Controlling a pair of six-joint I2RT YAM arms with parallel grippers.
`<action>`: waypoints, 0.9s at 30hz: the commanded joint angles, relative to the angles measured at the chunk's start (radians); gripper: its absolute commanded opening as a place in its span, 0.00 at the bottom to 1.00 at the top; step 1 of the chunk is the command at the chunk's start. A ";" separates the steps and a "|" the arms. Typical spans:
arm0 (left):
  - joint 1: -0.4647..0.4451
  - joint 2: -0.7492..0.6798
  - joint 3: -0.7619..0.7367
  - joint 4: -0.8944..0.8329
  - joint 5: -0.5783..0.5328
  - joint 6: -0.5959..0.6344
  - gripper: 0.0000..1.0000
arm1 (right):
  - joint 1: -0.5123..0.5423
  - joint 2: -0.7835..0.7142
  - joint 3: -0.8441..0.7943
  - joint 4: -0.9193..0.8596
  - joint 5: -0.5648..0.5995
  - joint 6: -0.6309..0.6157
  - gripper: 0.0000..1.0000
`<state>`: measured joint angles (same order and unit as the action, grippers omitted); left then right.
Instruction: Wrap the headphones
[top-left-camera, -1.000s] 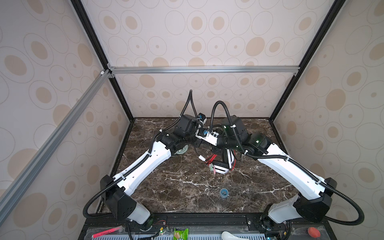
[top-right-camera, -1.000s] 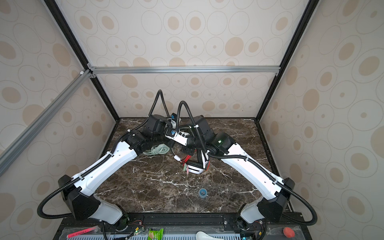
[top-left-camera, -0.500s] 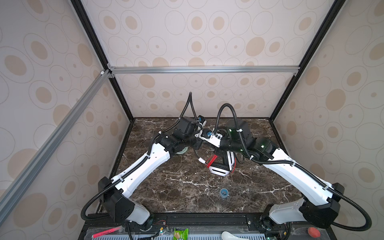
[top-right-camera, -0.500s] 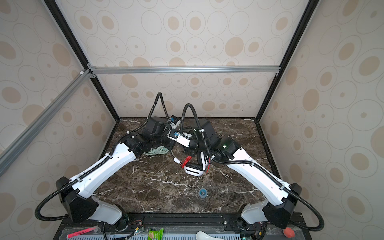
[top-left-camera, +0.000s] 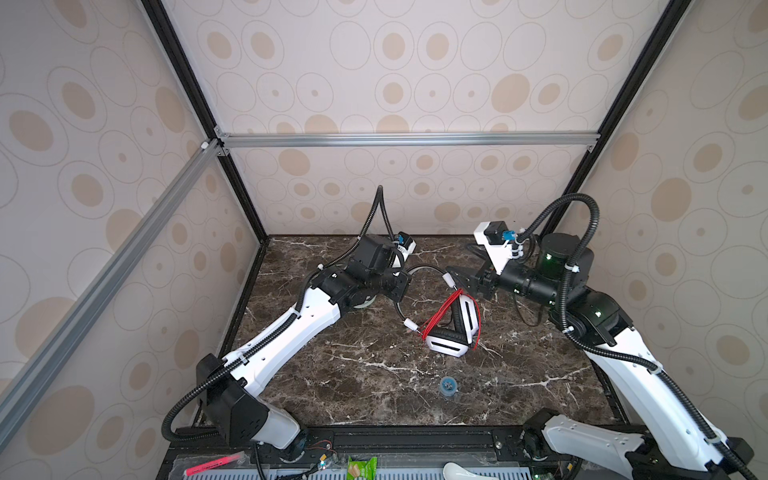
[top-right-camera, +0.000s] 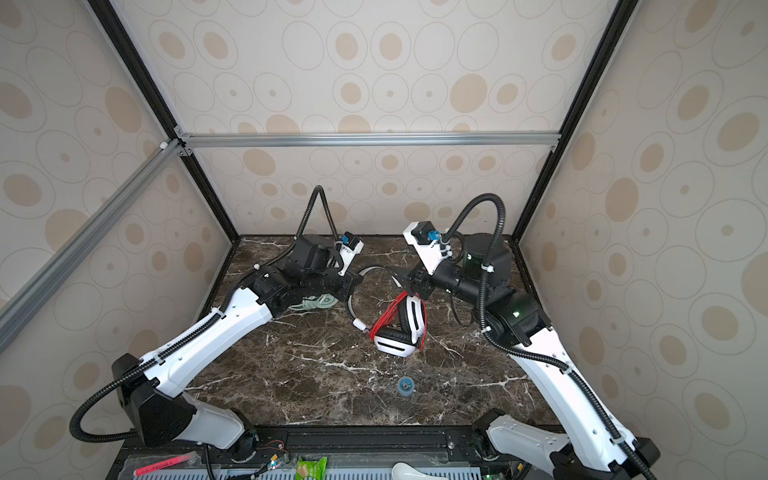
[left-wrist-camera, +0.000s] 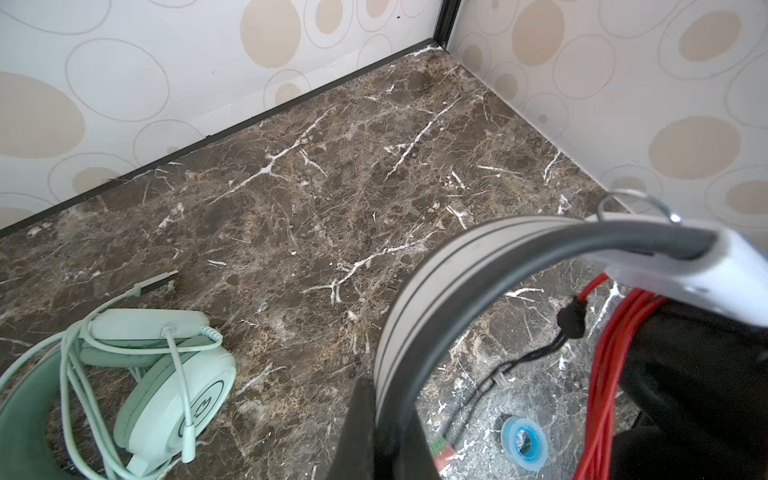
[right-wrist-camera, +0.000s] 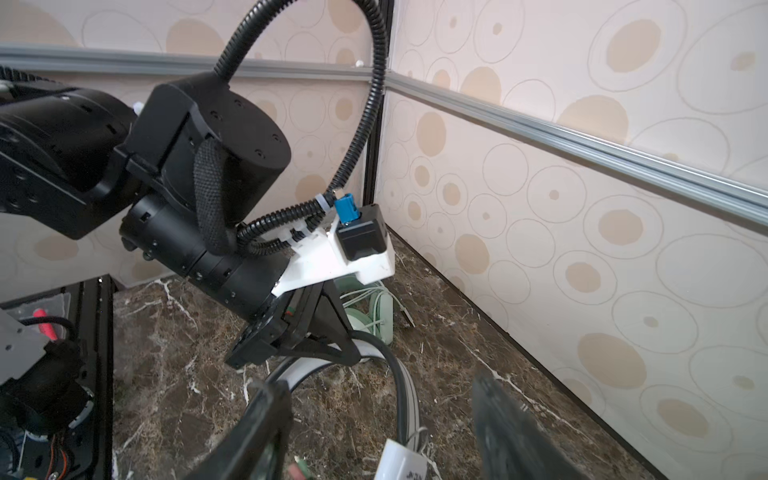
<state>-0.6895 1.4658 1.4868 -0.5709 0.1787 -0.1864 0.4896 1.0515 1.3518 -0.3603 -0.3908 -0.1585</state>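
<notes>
The white-and-black headphones hang in the air over mid-table in both top views, their thin red cord looped round the earcups. My left gripper is shut on their grey-and-black headband. The red cord hangs beside it in the left wrist view. My right gripper is open just right of the band. In the right wrist view its fingers stand wide apart, with the headband's end in the gap but untouched. The mint green headphones, wound in their own cord, lie under the left arm.
A small blue tape roll sits nearer the table's front edge. The back wall and both side walls stand close around the dark marble table. The mint cord's plug lies loose on the marble. A thin black wire trails beside the red cord.
My right gripper has opened and drawn back to the right, away from the white-and-black headphones. The left gripper stays shut on the headband.
</notes>
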 joint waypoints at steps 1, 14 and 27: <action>0.015 -0.049 0.108 0.059 0.070 -0.066 0.00 | -0.073 -0.052 -0.067 0.091 -0.095 0.144 0.72; 0.166 0.009 0.380 -0.068 0.173 -0.016 0.00 | -0.450 -0.023 -0.174 0.380 -0.356 0.417 0.82; 0.228 0.020 0.480 -0.034 0.240 -0.111 0.00 | -0.401 0.046 -0.217 0.314 -0.486 0.249 0.96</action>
<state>-0.4759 1.4986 1.8786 -0.6731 0.3538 -0.2234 0.0746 1.0935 1.1664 -0.0776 -0.8341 0.1097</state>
